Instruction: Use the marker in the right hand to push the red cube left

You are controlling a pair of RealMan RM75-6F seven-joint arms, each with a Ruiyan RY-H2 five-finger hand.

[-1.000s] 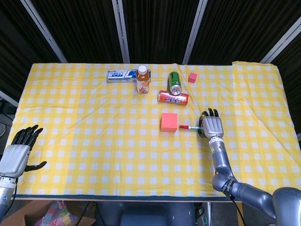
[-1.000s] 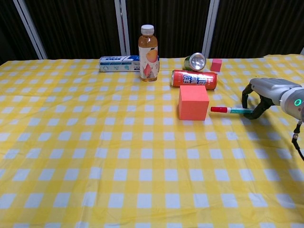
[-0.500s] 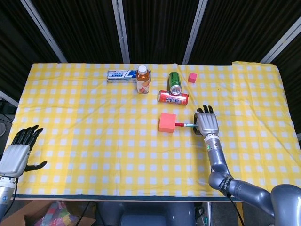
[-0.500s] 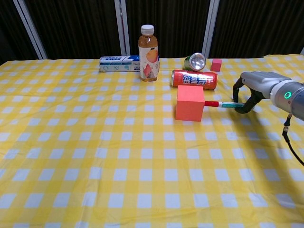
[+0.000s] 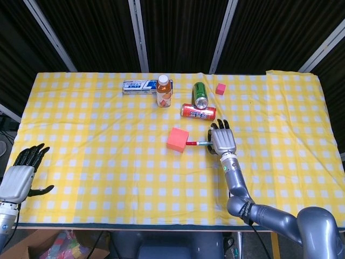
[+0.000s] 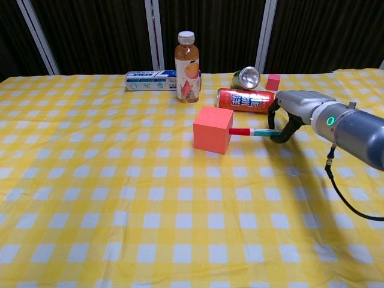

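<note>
The red cube (image 5: 178, 140) (image 6: 212, 129) sits near the table's middle, turned slightly askew. My right hand (image 5: 221, 140) (image 6: 292, 110) grips a marker (image 5: 198, 143) (image 6: 252, 132) that lies level, pointing left. Its red cap touches the cube's right face. My left hand (image 5: 22, 171) hovers open off the table's front left corner and shows only in the head view.
Just behind the marker lies a red can (image 5: 198, 112) (image 6: 246, 99), with a green can (image 5: 200, 94) (image 6: 246, 78) on its side behind it. An orange drink bottle (image 5: 164, 91) (image 6: 188, 59), a blue-white box (image 5: 139, 86) (image 6: 150, 80) and a small red block (image 5: 220, 89) (image 6: 273, 82) stand at the back.
My right hand has swept left with the marker, and the cap met the cube. The cube has slid left and turned a little.
</note>
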